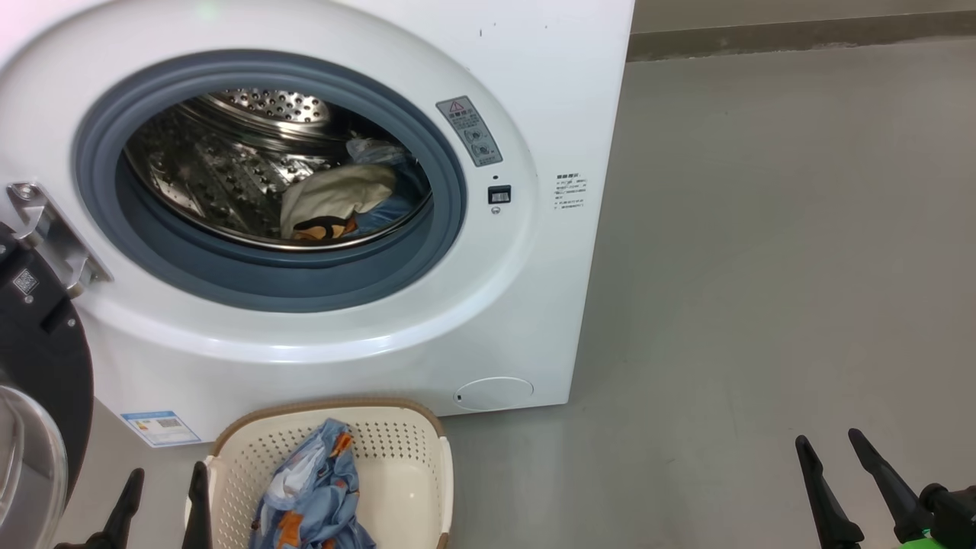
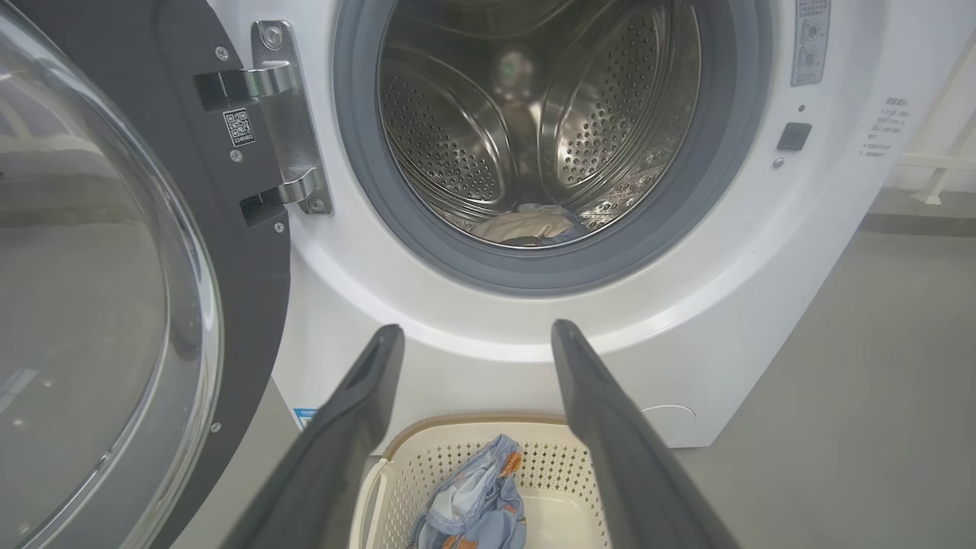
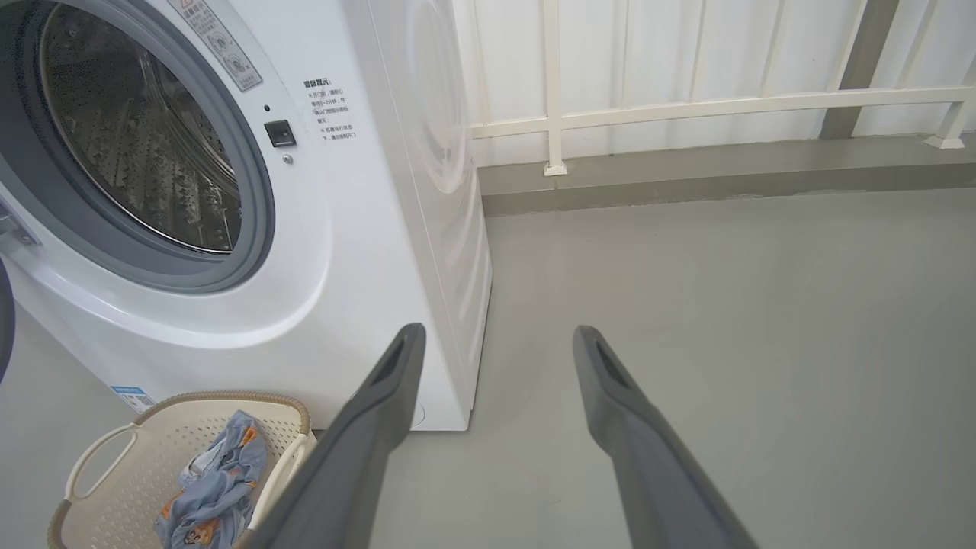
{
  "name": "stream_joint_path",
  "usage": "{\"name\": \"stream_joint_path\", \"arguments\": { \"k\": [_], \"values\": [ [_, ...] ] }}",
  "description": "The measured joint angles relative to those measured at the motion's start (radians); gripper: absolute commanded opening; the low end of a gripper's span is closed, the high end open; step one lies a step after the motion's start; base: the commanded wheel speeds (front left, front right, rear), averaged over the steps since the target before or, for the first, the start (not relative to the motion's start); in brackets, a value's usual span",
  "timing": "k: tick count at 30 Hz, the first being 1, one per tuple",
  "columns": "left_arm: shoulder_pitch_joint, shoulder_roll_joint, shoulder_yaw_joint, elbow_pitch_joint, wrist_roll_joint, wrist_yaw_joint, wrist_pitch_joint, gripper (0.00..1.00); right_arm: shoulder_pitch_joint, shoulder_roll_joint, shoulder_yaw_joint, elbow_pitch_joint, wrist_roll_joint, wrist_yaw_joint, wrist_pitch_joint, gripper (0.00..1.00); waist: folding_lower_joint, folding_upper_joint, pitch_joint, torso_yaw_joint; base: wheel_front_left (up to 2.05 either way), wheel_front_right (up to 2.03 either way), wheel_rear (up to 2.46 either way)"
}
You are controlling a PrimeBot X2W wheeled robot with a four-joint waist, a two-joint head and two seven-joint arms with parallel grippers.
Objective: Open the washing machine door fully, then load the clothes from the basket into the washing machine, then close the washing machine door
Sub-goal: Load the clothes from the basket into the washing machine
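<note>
At least three garments: one cream and one blue garment lie in the steel drum of the big white boxy washing machine. One light blue printed garment sits in the single cream perforated plastic basket before the machine, just beside the left gripper. The round black-rimmed glass door hangs open. It and the right gripper point toward the machine, fingers wide apart, empty.

Head view: the washing machine door is cut by the left edge. The basket and the light blue garment in it are cut by the bottom edge, as are the left hand and right hand below their fingers. Print on the warning sticker is too small to read. Left wrist view: the grey ring hides the lower part of the cream garment.
</note>
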Motion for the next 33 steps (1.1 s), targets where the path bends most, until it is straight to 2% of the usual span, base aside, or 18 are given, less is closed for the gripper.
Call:
{"name": "stream_joint_path", "arguments": {
  "k": [16,23,33],
  "values": [
    [-0.004,-0.009,-0.001,0.031,-0.009,0.0,0.0,1.0,-0.017,0.024,0.004,-0.018,0.0,0.0,0.0,1.0,0.0,0.0,0.048,-0.011,0.0,0.0,0.0],
    [-0.087,-0.004,-0.025,0.168,-0.026,0.0,0.0,1.0,-0.085,0.056,0.003,-0.036,-0.005,0.0,0.0,1.0,0.0,0.0,0.127,-0.017,0.0,0.0,0.0],
    [-0.292,0.037,-0.057,0.43,-0.045,0.0,0.0,1.0,-0.184,0.09,0.016,-0.049,-0.016,0.0,0.0,1.0,0.0,0.0,0.262,-0.039,0.0,0.0,0.0]
  ]
}}
